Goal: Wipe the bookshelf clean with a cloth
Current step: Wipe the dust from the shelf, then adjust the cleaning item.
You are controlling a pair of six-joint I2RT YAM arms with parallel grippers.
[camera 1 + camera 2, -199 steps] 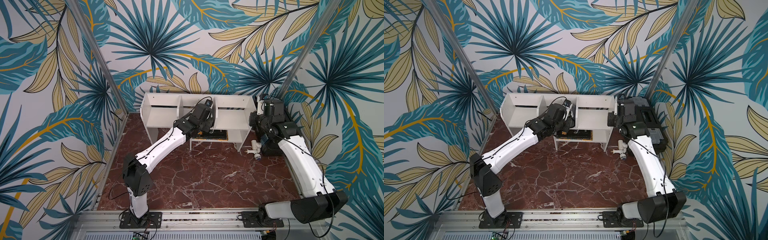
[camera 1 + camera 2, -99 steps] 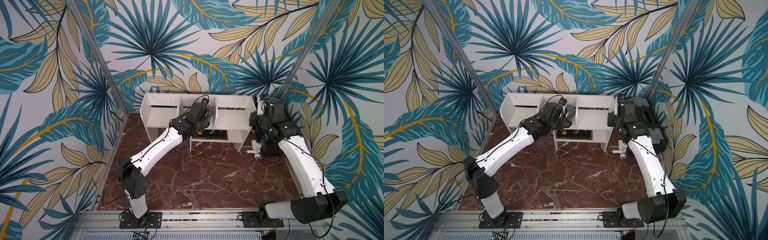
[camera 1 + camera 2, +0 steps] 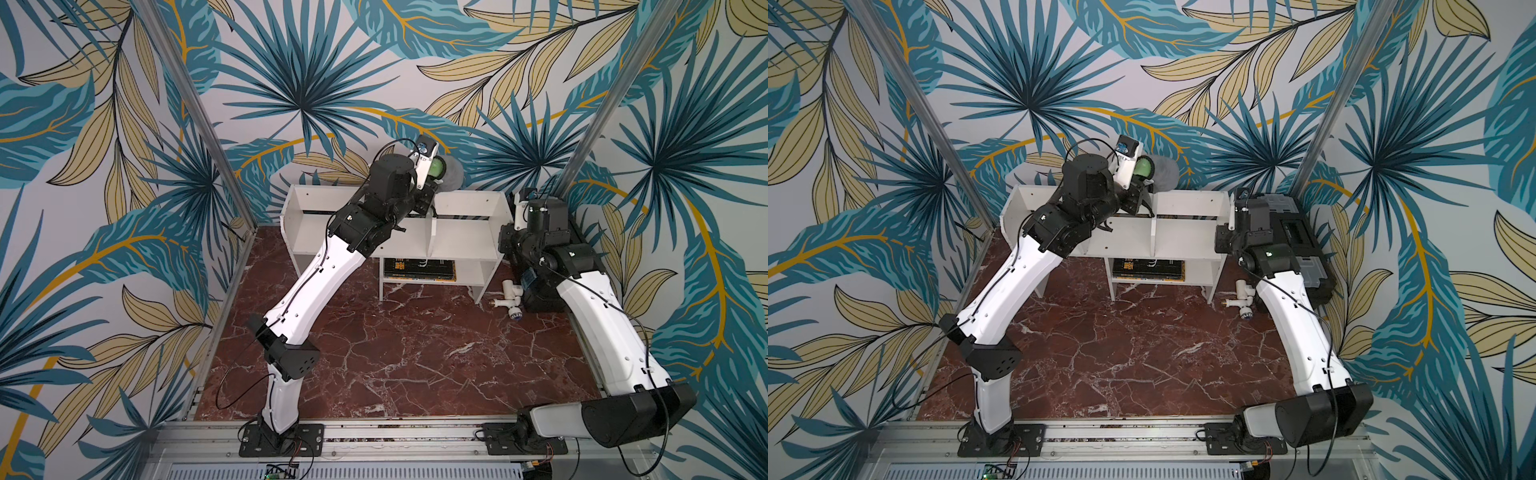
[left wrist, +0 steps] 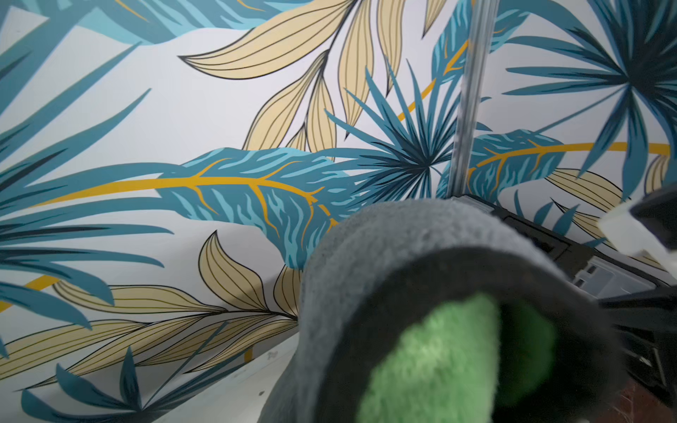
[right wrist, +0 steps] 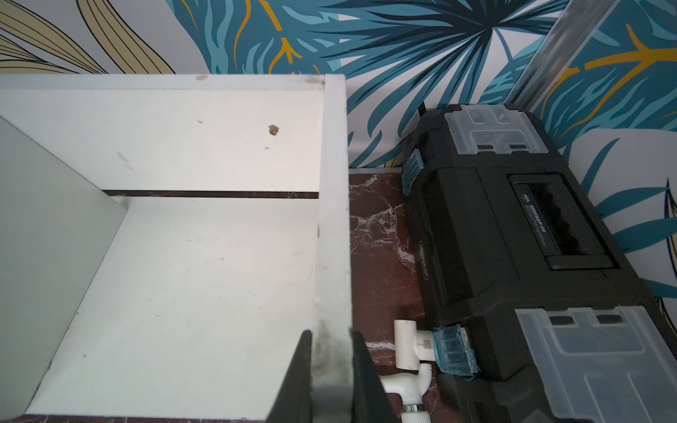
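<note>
In both top views, held the cloth [image 3: 454,178] bunched in the left tool [image 3: 437,173], jaws pressed together on it, up in the air over the back board of the bookshelf [image 3: 461,243], near the divider beside the right compartment. Touched no board with it, so probably caught between strokes. Reached the right arm [image 3: 540,243] to the bookshelf's right end, jaws hidden there. Left a white pipe fitting [image 3: 509,297] and a black toolbox [image 3: 1291,237] on the desk [image 3: 415,353] just beside that end.

From the left wrist, saw the cloth [image 4: 403,249] draped over the tool's tip and filling the near field, with a green patch [image 4: 439,359] inside the fold; could not tell pad from fabric. Glimpsed a strip of white board beneath, apart from the cloth.

From the right wrist, found the right tool [image 5: 331,377] clamped on the bookshelf's end wall, one jaw inside the right compartment and one outside, most likely to stop the unit sliding under the wiping. Spotted a brown speck [image 5: 273,129] and faint smudges on that compartment's boards, so judged wiping unfinished there. Saw no cloth here: well apart from this tool.
</note>
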